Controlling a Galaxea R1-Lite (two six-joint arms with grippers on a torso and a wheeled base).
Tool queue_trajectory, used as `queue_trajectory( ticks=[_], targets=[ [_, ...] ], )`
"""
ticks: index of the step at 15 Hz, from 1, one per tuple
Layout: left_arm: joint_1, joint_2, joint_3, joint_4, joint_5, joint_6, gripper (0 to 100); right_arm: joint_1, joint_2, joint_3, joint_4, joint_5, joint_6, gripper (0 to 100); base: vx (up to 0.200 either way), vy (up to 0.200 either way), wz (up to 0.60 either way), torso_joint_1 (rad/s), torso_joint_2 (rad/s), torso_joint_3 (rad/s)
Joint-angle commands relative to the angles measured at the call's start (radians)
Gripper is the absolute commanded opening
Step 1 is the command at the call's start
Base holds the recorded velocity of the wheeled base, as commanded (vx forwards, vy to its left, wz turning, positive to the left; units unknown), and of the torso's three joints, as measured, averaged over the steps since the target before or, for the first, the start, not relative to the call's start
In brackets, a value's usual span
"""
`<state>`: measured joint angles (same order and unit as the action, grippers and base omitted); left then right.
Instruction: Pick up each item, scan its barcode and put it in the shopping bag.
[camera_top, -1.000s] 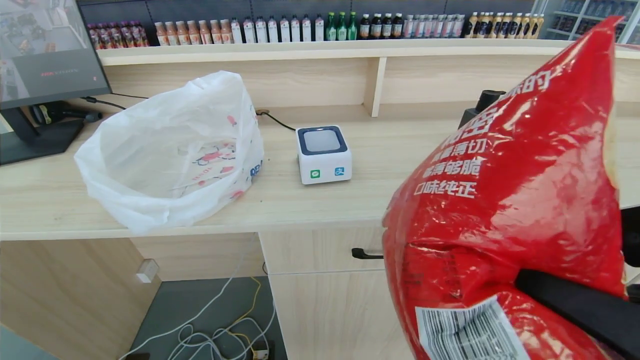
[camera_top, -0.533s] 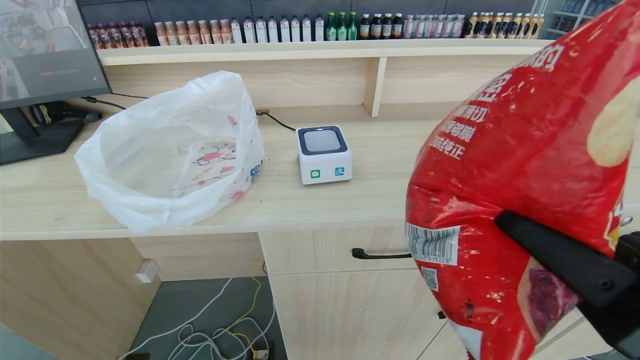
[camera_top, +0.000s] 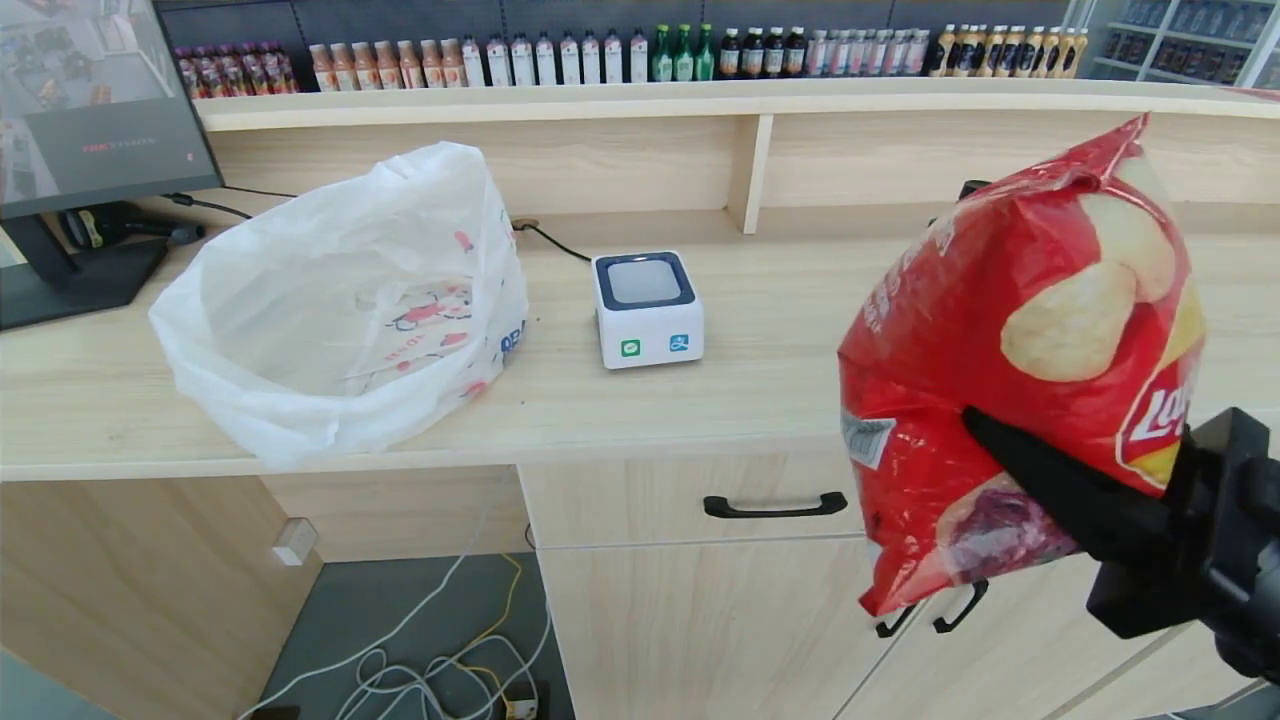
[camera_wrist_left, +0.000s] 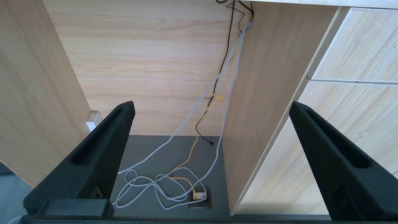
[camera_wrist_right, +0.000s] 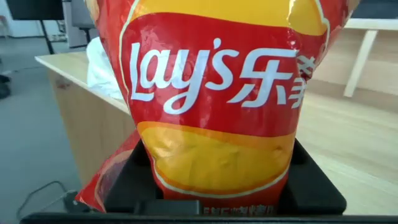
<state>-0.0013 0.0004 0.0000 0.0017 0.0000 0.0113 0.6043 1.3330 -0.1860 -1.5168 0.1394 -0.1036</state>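
The long pale wooden counter (camera_top: 760, 400) runs ahead of the right gripper (camera_top: 990, 440) and to its left. On it, farthest to that gripper's left, slumps the thin white plastic shopping bag (camera_top: 340, 300), mouth gaping upward. The puffy red foil packet of crisps (camera_top: 1010, 330) is off the counter, held in the air before its front edge. The right gripper's black fingers are clamped across the packet's lower half, with most of its bulk standing above the grip. The right wrist view shows the same packet (camera_wrist_right: 211, 124) wedged between the fingers. The left gripper (camera_wrist_left: 211, 109) hangs low beside the cabinet, fingers spread wide with nothing between them.

The white cube-shaped scanner with a dark-rimmed glass top (camera_top: 647, 310) sits on the counter between the shopping bag and the right gripper, forward and left of the held packet. The small white barcode label (camera_top: 866, 438) shows as a sliver on the packet's edge nearest the scanner.

The likely failure is a missed scan, since the label faces sideways and not down onto the glass. The slick, air-filled foil could also swivel or slide in so low a pinch. The bag's sagging rim might snag the packet.
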Motion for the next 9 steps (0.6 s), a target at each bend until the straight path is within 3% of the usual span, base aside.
queue_trajectory(
  ticks=[1, 4, 9],
  targets=[
    [0.0, 0.0, 0.0, 0.0, 0.002, -0.001, 100, -0.063, -0.06, -0.021, 0.004, -0.034, -0.008, 0, 0.0, 0.0, 0.0, 0.0, 0.0, 0.0],
    [0.0, 0.0, 0.0, 0.0, 0.002, 0.001, 100, -0.136, -0.072, -0.009, 0.004, -0.034, -0.007, 0, 0.0, 0.0, 0.0, 0.0, 0.0, 0.0],
    [0.0, 0.0, 0.0, 0.0, 0.0, 0.001, 100, -0.144, -0.061, -0.038, 0.018, -0.121, -0.091, 0, 0.0, 0.0, 0.0, 0.0, 0.0, 0.0]
  ],
)
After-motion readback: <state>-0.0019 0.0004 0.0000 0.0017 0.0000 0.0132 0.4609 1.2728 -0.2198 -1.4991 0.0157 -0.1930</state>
